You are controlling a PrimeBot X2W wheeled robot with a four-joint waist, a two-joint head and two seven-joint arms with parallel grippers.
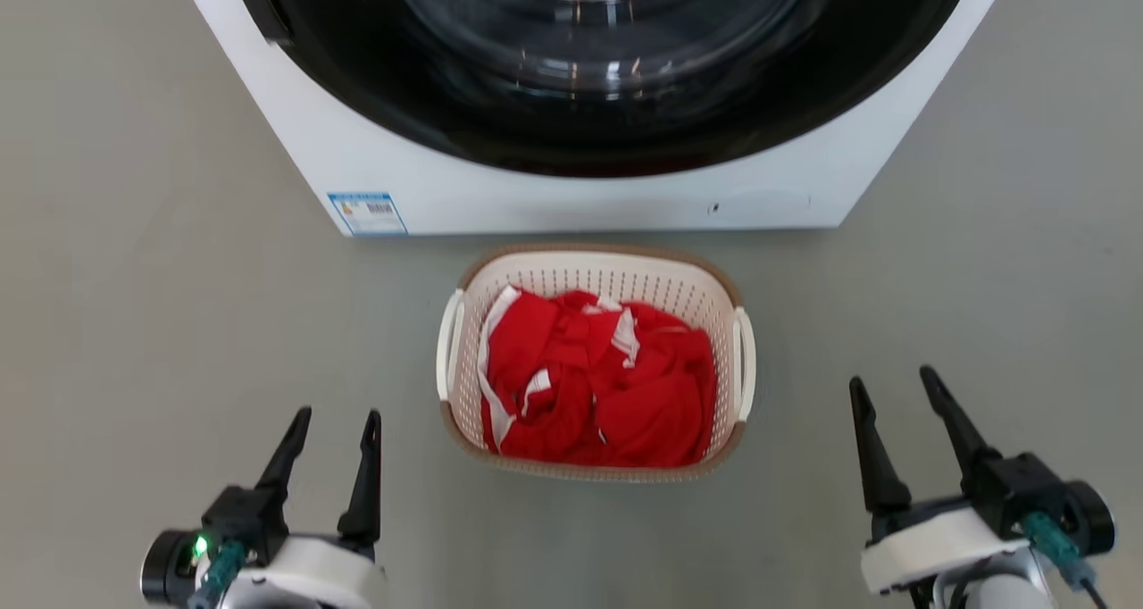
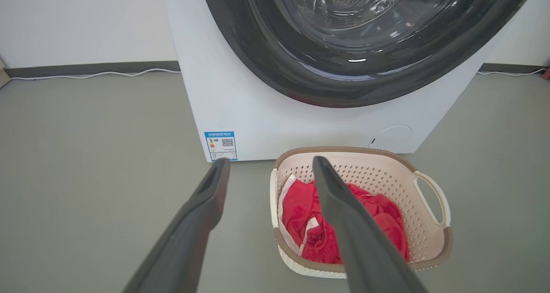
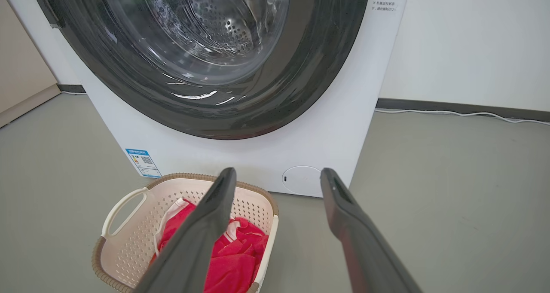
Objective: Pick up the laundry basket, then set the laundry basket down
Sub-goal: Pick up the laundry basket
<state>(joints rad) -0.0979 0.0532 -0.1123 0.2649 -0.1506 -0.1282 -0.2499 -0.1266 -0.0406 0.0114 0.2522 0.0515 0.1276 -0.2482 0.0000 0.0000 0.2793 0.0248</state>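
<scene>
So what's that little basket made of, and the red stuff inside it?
The laundry basket looks like moulded plastic: smooth cream walls punched with even rows of holes, and white loop handles. Its brown rim looks woven, but is probably plastic too. The red clothing is soft fabric, crumpled into folds, with white stripes; which fabric, I can't tell.

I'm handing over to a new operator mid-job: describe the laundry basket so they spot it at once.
Find the big white washing machine with its dark round door. On the grey floor just in front of it sits the laundry basket. It is the small cream perforated tub with a brown rim, white loop handles on both sides and red clothing inside.
</scene>
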